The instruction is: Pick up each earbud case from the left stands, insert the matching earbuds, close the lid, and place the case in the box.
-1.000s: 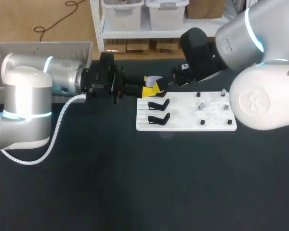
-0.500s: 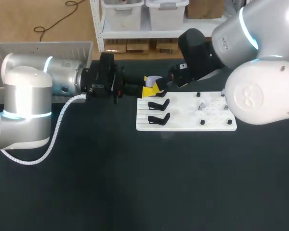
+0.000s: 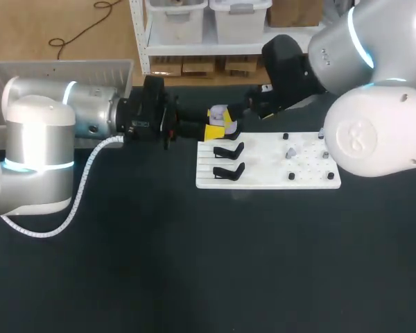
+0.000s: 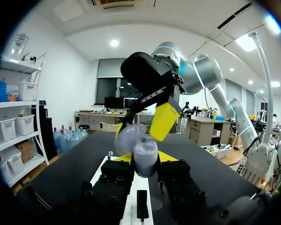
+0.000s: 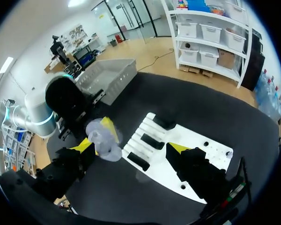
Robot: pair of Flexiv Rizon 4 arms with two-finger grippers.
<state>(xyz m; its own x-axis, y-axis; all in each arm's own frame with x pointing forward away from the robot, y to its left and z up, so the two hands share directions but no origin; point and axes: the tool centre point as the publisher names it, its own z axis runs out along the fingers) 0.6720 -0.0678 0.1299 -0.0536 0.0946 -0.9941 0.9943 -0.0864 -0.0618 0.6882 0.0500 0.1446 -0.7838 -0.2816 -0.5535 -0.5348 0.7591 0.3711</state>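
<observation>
A translucent lavender earbud case [image 4: 145, 158] sits between the yellow tips of my left gripper [image 4: 145, 162], which is shut on it. The case's lid [image 4: 128, 138] stands open. In the head view that gripper [image 3: 218, 126] hovers over the far left corner of the white board [image 3: 267, 182]. My right gripper [image 3: 252, 107] is open just beyond the case, and one of its yellow fingertips [image 4: 163, 121] is close above it. The right wrist view shows the case [image 5: 103, 139] near its left finger [image 5: 81, 145]. Small earbuds [image 3: 290, 151] stand on pegs at the board's right.
Black stands [image 3: 228, 150] sit on the board's left part, two of them bare [image 3: 227, 170]. A grey box [image 3: 62, 69] lies at the far left behind my left arm. Dark table spreads in front of the board.
My right arm has shifted slightly toward the far side, with its fingers still by the case. The left arm and the case have stayed put.
</observation>
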